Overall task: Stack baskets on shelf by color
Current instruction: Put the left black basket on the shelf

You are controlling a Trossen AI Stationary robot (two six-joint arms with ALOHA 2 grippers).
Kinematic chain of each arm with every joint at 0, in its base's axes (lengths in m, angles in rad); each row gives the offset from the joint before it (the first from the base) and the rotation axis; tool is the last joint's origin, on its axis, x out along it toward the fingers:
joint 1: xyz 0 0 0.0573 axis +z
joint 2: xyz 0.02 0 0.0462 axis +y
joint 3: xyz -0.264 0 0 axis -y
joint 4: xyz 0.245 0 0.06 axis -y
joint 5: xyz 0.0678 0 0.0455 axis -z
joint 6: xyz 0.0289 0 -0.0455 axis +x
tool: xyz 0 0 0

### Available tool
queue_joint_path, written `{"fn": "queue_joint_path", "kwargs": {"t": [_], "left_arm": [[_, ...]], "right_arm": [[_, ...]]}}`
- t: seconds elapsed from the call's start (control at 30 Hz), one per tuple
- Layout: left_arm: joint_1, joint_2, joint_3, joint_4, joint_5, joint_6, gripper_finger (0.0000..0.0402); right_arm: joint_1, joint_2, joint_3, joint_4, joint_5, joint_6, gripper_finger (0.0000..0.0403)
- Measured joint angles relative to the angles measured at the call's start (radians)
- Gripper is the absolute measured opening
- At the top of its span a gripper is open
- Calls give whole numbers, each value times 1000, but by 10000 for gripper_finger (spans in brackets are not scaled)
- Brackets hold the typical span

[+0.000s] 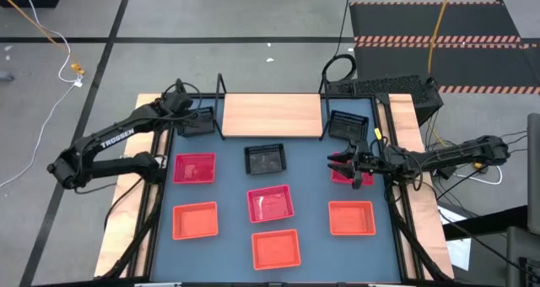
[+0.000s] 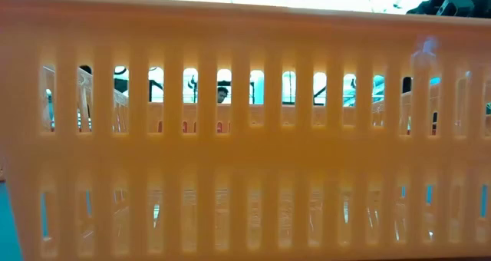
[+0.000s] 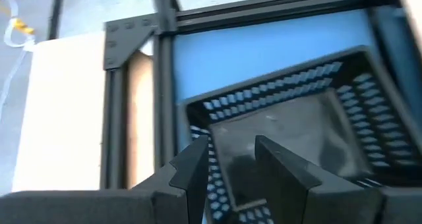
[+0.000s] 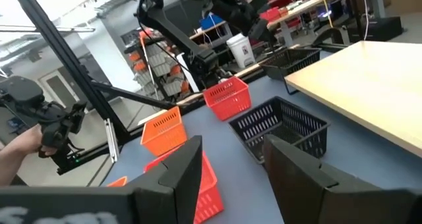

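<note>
The wooden shelf (image 1: 272, 116) stands at the table's far middle. Three black baskets rest on the tabletop: one left of the shelf (image 1: 196, 121), one right of it (image 1: 348, 125), one in front of it (image 1: 265, 159). My left gripper (image 3: 231, 145) hovers open over the left black basket (image 3: 290, 125), one finger outside its side wall (image 3: 214, 178) and one inside. I cannot tell whether they touch it. My right gripper (image 4: 234, 145) is open and level above the right pink-red basket (image 1: 340, 174), with nothing between its fingers.
Two more pink-red baskets (image 1: 195, 167) (image 1: 270, 203) and three orange ones (image 1: 195, 220) (image 1: 276, 248) (image 1: 350, 218) lie on the table's near half. An orange basket wall (image 2: 245, 138) fills the low view. A person's hand (image 4: 20, 141) shows beyond the table.
</note>
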Motion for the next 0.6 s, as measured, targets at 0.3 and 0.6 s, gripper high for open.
{"fn": "queue_joint_path", "kwargs": {"t": [0.3, 0.6], "left_arm": [[78, 107, 0, 1, -3, 4, 124], [167, 224, -1, 18, -12, 51, 122]], "right_arm": [[0, 14, 0, 1, -1, 2, 155], [0, 14, 0, 1, -3, 0, 155]]}}
